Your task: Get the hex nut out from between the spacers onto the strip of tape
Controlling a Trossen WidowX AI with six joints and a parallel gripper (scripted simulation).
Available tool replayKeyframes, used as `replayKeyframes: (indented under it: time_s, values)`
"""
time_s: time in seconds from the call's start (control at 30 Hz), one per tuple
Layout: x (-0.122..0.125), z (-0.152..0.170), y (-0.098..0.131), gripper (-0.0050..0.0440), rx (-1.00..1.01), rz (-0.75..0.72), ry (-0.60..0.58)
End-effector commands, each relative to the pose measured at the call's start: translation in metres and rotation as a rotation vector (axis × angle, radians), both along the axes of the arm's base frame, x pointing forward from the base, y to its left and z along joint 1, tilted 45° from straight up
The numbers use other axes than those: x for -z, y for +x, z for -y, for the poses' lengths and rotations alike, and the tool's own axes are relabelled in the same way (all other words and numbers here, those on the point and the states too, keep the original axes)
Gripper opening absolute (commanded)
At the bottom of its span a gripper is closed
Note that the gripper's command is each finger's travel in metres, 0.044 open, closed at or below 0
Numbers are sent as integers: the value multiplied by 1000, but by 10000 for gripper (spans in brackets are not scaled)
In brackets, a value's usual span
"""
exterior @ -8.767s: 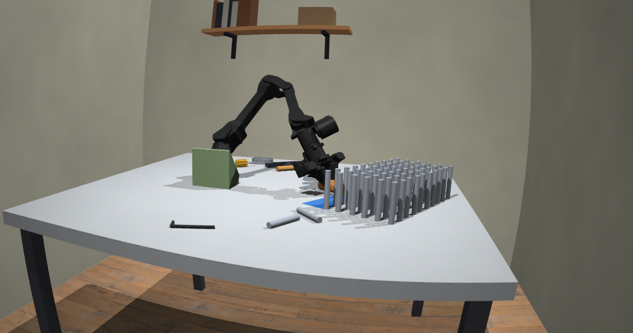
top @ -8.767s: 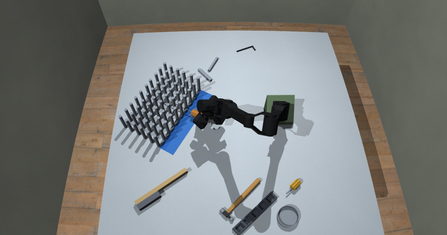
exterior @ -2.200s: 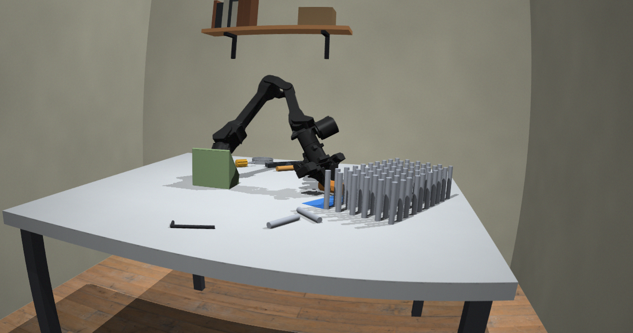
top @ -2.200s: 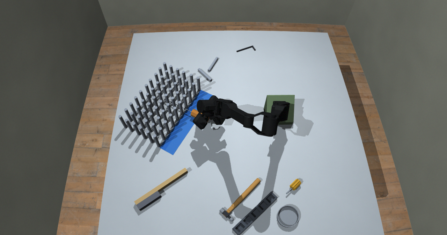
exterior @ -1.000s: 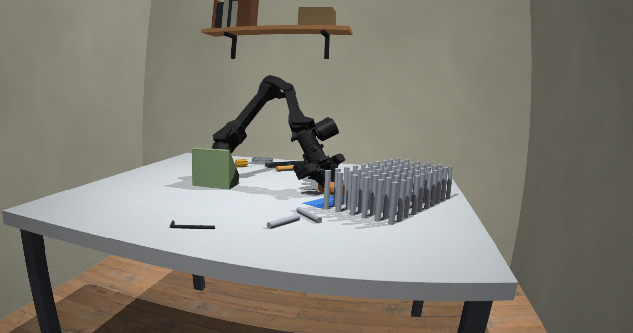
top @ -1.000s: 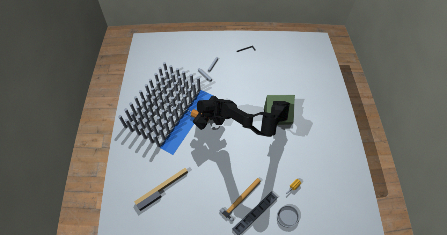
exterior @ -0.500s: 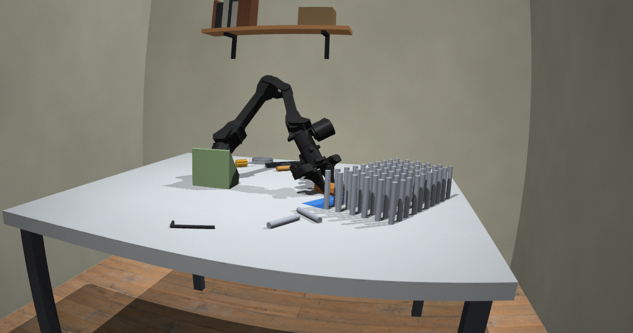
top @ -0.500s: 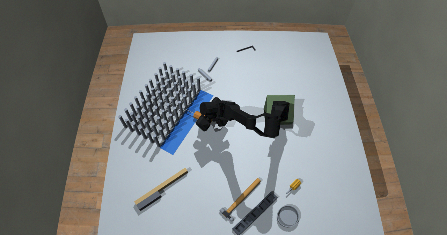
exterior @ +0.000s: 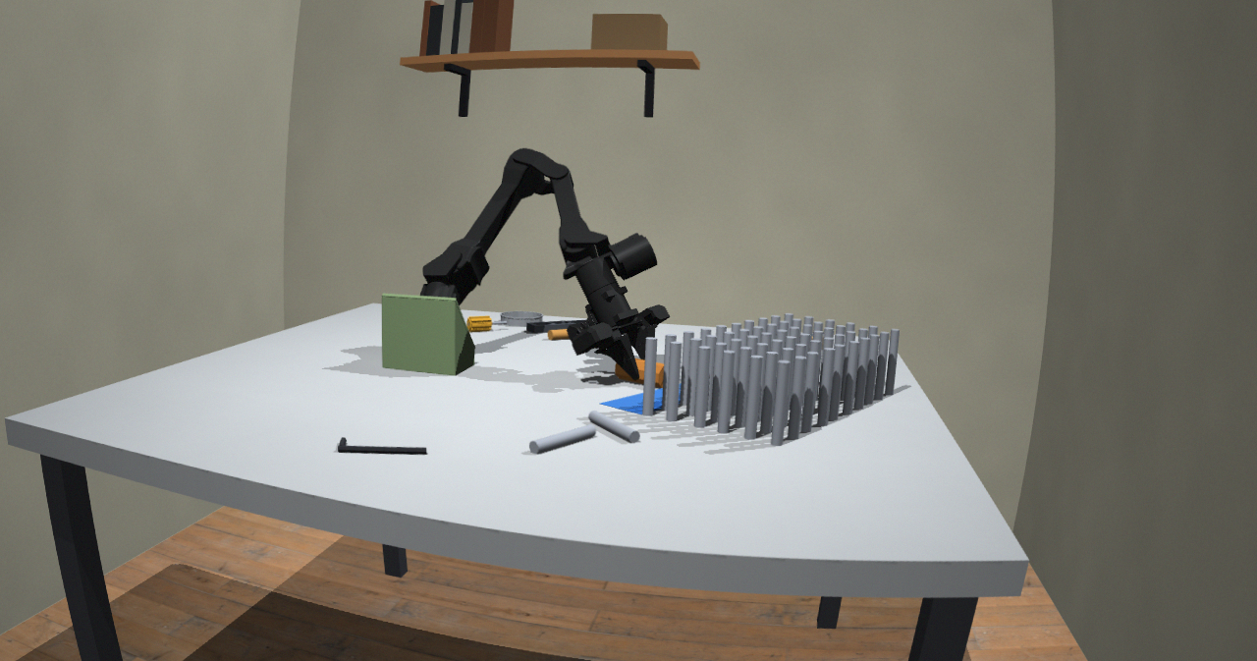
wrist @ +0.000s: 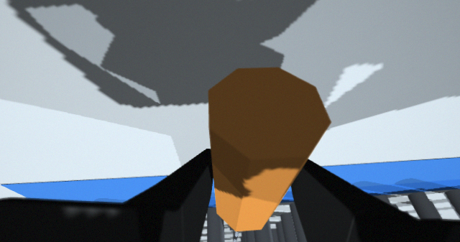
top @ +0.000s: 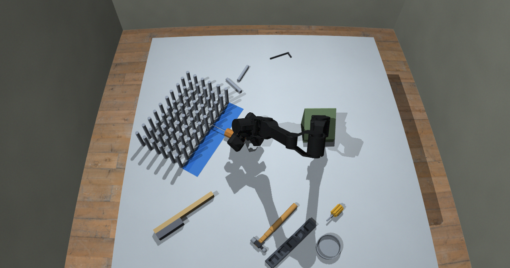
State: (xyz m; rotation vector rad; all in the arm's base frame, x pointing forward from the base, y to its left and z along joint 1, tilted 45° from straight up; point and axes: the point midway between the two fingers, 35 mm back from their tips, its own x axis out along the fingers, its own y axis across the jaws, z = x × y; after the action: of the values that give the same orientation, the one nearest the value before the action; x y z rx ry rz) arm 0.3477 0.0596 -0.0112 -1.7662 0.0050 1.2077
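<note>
My gripper (top: 232, 135) is shut on the orange-brown handle of the hook pick (top: 228, 132), low over the bare table beside the blue strip of tape (top: 212, 139). The pick's thin shaft (top: 218, 128) points into the near edge of the field of standing grey spacers (top: 184, 118). In the wrist view the handle (wrist: 260, 141) fills the space between my two black fingers, with the tape (wrist: 388, 171) behind it. In the exterior view the gripper (exterior: 626, 354) is just left of the spacers (exterior: 773, 366). The hex nut and the hook tip are hidden among the spacers.
Two spacers lie flat (top: 234, 85) (top: 243, 73) past the field's far corner, near a black hex key (top: 280, 55). A green block (top: 318, 122) stands at the arm's base. A brush (top: 183, 214), hammer (top: 274, 226), small screwdriver (top: 335, 210), black tray (top: 291, 243) and ring (top: 329, 245) lie at the front.
</note>
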Motion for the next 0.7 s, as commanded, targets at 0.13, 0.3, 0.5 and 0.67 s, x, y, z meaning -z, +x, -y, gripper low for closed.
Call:
replayKeyframes:
  time_s: [0.13,0.3,0.5,0.67]
  values:
    - [-10,-1,-4,-50,8,18,-5]
    - [-13,-3,-11,-50,8,17,-4]
    - [-16,-6,-19,-50,7,16,-3]
    - [-17,-8,-23,-50,7,16,-3]
